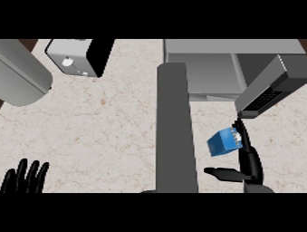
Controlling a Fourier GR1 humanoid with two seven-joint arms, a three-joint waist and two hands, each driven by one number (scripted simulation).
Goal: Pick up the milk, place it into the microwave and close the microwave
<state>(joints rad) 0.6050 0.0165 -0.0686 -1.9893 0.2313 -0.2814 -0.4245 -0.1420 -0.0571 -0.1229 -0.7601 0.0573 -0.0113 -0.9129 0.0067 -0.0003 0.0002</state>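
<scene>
The milk point(223, 142) is a small blue carton with a white top, tilted on the counter just right of the microwave's open door point(176, 127). My right hand point(251, 168) comes up from the lower edge beside it. Its straight fingers point(244, 138) run along the carton's right side and its thumb point(221, 172) sticks out to the left below the carton, so the hand is open. The microwave point(209, 68) stands at the back right with its cavity showing, and its keypad panel point(271, 93) is angled toward me. My left hand point(25, 179) rests open at the lower left, fingers up.
A small grey and black appliance point(82, 56) stands at the back left of the marble counter point(102, 122). A large pale grey rounded body point(12, 72) lies across the far left corner. The open door splits the counter down the middle.
</scene>
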